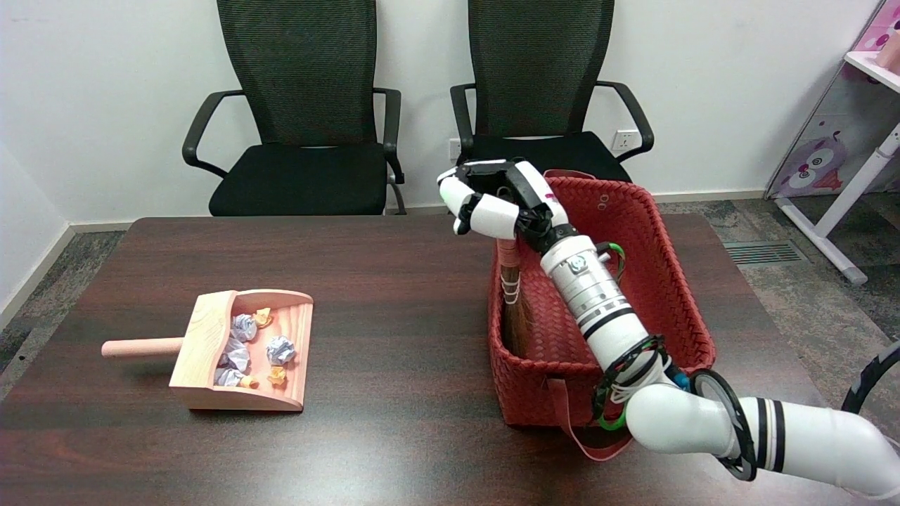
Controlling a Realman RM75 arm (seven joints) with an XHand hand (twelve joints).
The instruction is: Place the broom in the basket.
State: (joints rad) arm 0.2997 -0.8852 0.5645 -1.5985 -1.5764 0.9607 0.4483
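The broom (512, 281) stands upright inside the red woven basket (633, 211), against its left wall. Its brown bristles point down at the basket floor and its pale handle points up. My right hand (496, 200) hovers over the basket's far left corner, directly above the handle. The handle's top disappears under the hand, so the frame does not show whether the fingers hold it. The visible fingers (467, 204) reach left past the rim with a gap between upper and lower ones.
A wooden dustpan (242, 351) with several crumpled paper balls lies on the dark table (394, 295) at the left, handle pointing left. Two black office chairs (302, 140) stand behind the table. A strap hangs from the basket's near side (569, 422).
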